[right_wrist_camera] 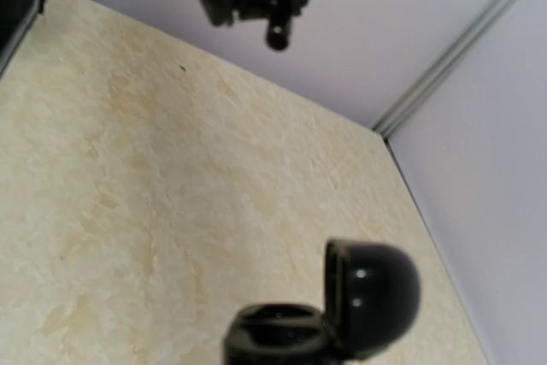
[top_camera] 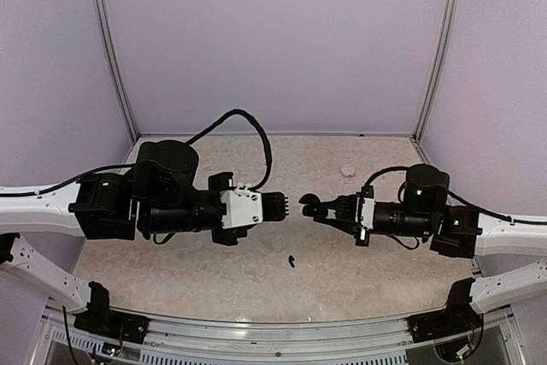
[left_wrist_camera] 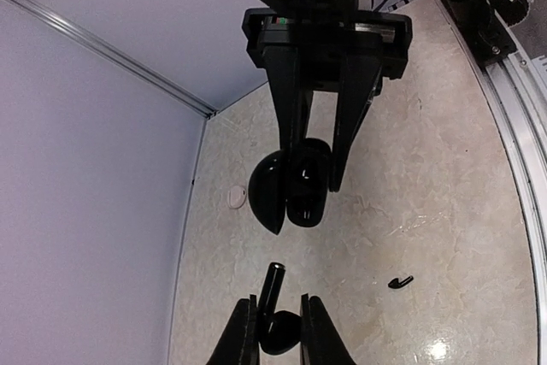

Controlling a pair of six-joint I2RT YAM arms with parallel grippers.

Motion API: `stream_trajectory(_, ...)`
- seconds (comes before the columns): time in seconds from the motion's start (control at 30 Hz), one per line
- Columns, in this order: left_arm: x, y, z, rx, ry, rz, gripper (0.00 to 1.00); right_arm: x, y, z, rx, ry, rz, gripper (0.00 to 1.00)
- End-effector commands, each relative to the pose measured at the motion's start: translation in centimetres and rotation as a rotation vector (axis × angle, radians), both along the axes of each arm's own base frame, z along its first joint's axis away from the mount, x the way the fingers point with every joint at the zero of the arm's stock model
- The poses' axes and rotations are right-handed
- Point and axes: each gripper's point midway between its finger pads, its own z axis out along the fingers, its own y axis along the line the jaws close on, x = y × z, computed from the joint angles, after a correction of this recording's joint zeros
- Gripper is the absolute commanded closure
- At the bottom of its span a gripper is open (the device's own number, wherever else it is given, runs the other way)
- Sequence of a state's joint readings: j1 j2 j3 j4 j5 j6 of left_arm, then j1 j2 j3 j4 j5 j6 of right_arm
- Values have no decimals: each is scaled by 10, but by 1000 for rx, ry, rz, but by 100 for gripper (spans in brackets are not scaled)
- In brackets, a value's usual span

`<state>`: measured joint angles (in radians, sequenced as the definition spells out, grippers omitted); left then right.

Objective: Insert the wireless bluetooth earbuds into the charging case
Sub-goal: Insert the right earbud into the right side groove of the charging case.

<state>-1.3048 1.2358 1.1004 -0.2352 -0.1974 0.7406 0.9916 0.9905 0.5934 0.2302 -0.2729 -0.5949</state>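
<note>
My left gripper (left_wrist_camera: 277,303) is shut on one black earbud (left_wrist_camera: 280,331), whose stem (left_wrist_camera: 273,282) points towards the case. My right gripper (left_wrist_camera: 313,168) is shut on the round black charging case (left_wrist_camera: 295,187), lid open, held in the air facing the left gripper with a small gap. In the top view the left gripper (top_camera: 289,207) and the right gripper (top_camera: 323,209) meet above the table's middle. The right wrist view shows the open case (right_wrist_camera: 282,331) with its lid (right_wrist_camera: 376,292) up, and the held earbud (right_wrist_camera: 275,33). The second earbud (top_camera: 291,260) lies on the table (left_wrist_camera: 399,281).
A pale pink round object (top_camera: 347,170) lies on the marbled table near the back right; it also shows in the left wrist view (left_wrist_camera: 238,197). Lilac walls with metal corner posts (top_camera: 438,49) enclose the table. A metal rail (top_camera: 273,335) runs along the near edge.
</note>
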Motion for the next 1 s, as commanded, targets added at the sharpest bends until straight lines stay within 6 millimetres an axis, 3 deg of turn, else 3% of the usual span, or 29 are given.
stream_trajectory(0.0,0,-10,-4,36,16,15,88,9,6,10,14,37,-54,100)
stream_trajectory(0.5,10,-31,-25,123,-3,57,88,2,14,7,7,55,-39,100)
stream_trajectory(0.97,13,-36,-31,147,-27,65,88,-2,21,6,-3,71,-21,100)
